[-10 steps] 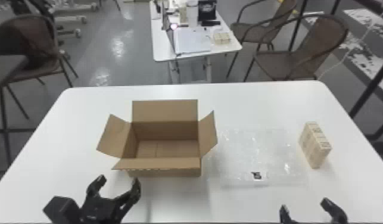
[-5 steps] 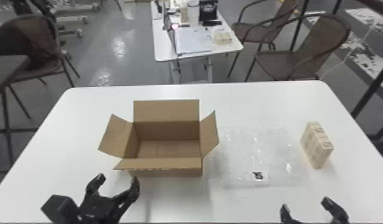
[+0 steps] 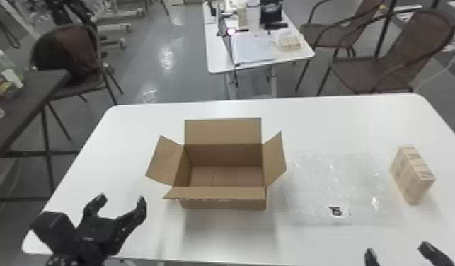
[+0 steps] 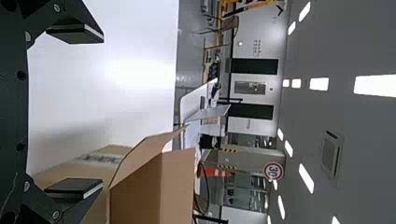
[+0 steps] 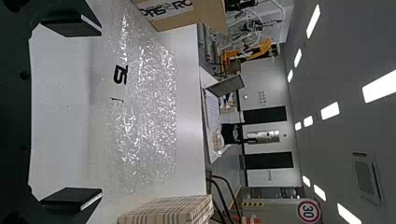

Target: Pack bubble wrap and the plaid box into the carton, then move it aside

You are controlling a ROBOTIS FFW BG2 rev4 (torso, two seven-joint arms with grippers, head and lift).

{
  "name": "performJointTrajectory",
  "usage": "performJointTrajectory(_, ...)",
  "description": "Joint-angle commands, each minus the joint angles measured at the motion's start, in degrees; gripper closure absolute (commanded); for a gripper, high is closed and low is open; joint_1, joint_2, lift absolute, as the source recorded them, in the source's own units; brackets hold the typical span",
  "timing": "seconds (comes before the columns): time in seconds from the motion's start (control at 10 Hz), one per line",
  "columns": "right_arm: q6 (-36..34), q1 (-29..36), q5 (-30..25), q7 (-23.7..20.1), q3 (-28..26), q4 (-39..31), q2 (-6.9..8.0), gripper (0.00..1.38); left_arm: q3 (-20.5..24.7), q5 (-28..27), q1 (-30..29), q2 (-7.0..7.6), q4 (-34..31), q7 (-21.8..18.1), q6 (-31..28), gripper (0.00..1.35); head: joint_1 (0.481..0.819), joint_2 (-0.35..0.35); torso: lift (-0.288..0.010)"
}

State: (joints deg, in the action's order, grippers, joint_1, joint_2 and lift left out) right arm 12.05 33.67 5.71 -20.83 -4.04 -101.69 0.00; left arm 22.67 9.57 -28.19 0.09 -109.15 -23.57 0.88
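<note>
On the white table [image 3: 343, 109] we have the carton [image 3: 223, 204] standing open and empty, its flaps splayed; being light, it could skid if we bump a wall while loading. The bubble wrap [image 3: 332, 184] lies flat just beside its right side, so we may find the slick film slipping from a shallow pinch, or snagging on the right flap [image 3: 274, 159] and tugging the carton round. Our left gripper [image 3: 121, 198], near the carton's front left corner, has its fingers apart and unloaded; swung in low, it could crumple the near flap [image 3: 216, 193]. Our right gripper [image 3: 397, 248], at the near edge, is likewise spread and holds nothing; pressed too low, it would scrape the tabletop. The plaid box [image 3: 412, 175] stands narrow by the wrap's right edge, and a careless pull on the film might topple it
</note>
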Motion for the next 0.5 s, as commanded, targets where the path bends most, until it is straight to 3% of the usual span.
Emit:
performJointTrajectory(0.0,-0.19,0.00,0.09,0.00,0.09,0.00,0.05,0.09,5.99,-2.18,2.79,-0.24,-5.37,-1.92,-7.82,0.21,0.695,0.234,-0.102)
performJointTrajectory(0.1,-0.36,0.00,0.17,0.00,0.09,0.09,0.05,0.09,7.48,-1.83,5.43,-0.24,-6.33,-3.06,-10.37,0.21,0.695,0.255,-0.102)
performJointTrajectory(0.2,-0.45,-0.09,0.35,0.00,0.18,0.18,0.05,0.09,6.78,1.07,7.71,-0.24,-6.60,-3.15,-16.08,0.21,0.695,0.285,-0.102)
performJointTrajectory(0.4,-0.98,-0.97,0.70,0.00,1.23,0.70,0.05,0.09,5.19,6.69,10.61,-0.24,-6.33,-4.38,-28.04,0.24,0.695,0.277,-0.102)
